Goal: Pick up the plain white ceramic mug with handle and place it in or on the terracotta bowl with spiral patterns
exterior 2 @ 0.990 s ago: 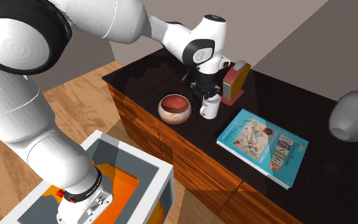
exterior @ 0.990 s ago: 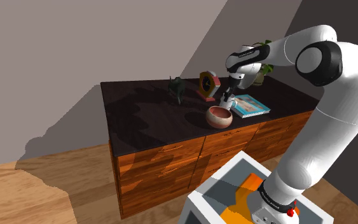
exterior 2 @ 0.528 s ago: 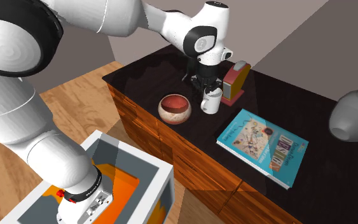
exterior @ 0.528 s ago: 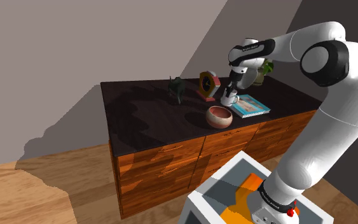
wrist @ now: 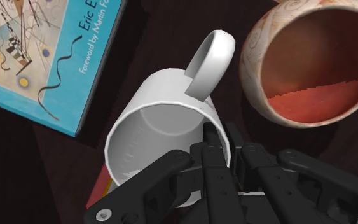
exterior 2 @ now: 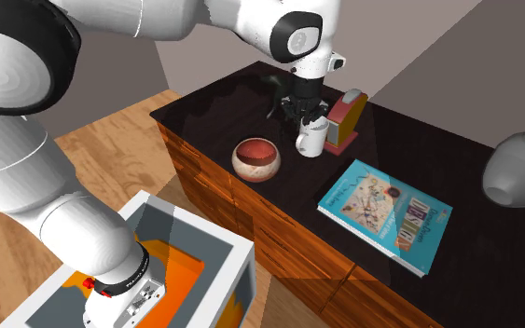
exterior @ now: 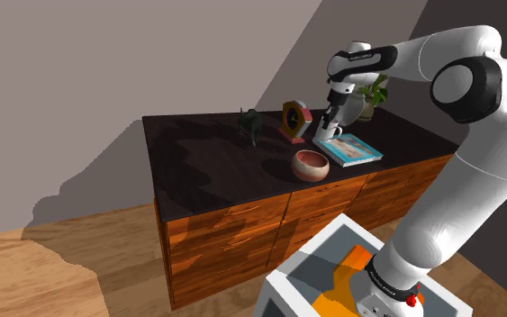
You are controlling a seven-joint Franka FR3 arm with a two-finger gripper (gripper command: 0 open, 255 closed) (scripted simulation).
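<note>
Pincer (wrist: 219, 137) clenched on rim of white mug (wrist: 161, 95), handle toward spiral-patterned terracotta bowl (wrist: 311, 70), blue book (wrist: 44, 57) beside

White mug (exterior 2: 311, 143) clasped at its rim by the black gripper (exterior 2: 308, 124) — just beside the patterned bowl (exterior 2: 256, 157); blue book (exterior 2: 386, 214) laid flat on the dark countertop (exterior 2: 209, 112).

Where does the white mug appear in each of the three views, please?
Shoulder view: the white mug hangs at the gripper, between the clock and the book, beyond the bowl.
Second exterior view: the white mug is just right of the bowl.
Wrist view: the white mug is clasped at its rim, with the bowl beside its handle.
Shared landmark: the bowl.
</note>
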